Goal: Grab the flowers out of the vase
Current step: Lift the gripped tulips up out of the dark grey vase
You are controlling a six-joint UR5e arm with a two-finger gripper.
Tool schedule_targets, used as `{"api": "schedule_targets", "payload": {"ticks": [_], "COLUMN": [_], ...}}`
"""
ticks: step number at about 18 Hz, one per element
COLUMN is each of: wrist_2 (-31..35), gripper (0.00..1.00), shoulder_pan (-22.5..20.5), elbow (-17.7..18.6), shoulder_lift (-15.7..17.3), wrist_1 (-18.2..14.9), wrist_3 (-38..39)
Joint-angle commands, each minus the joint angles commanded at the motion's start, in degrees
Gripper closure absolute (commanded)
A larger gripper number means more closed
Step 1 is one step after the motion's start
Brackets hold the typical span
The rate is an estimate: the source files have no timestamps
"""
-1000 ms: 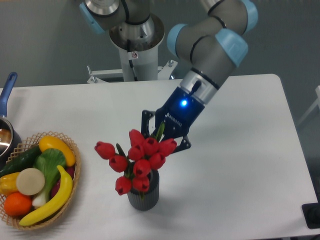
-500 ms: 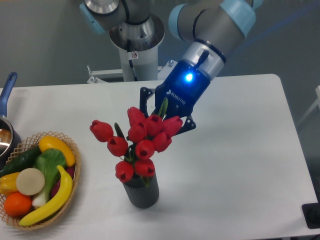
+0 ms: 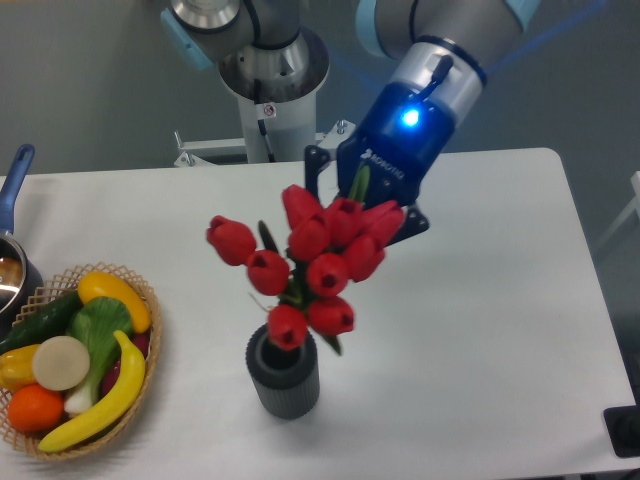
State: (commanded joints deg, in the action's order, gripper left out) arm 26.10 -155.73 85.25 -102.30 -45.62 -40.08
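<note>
White tabletop (image 3: 480,330), broad and matte, under a grey-and-pale-blue robot arm reaching down from the upper right. Black two-finger gripper (image 3: 362,207) with a glowing blue light, clenched on the upper stems behind the blooms; exact finger contact hidden by the buds. Bunch of red artificial-looking tulip buds with green stems and leaves (image 3: 318,265) held above the table, tilted toward the gripper, lowest buds level with the rim. Small dark grey ribbed cylindrical vase (image 3: 284,377) upright below, rim and part of its dark mouth showing. Woven basket of plastic fruit and vegetables (image 3: 150,345) at the left edge, untouched. Grasp done and lift well along, by the look of it; stem ends not visible, so full clearance from the vase impossible to confirm.
</note>
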Motion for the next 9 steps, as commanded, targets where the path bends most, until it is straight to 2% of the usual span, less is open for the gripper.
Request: {"api": "schedule_targets", "payload": {"ticks": [4,7,9], "wrist_2": [1.40,8.59,13.77], "gripper": [1.00,1.00,1.00], "shoulder_pan": [-2.56,-2.56,-2.73], "elbow": [0.96,2.28,4.12], "shoulder_lift": [0.18,0.53,0.62], "wrist_1": [-0.26,-0.35,-0.44], "wrist_3": [-7.28,-10.27,-15.62]}}
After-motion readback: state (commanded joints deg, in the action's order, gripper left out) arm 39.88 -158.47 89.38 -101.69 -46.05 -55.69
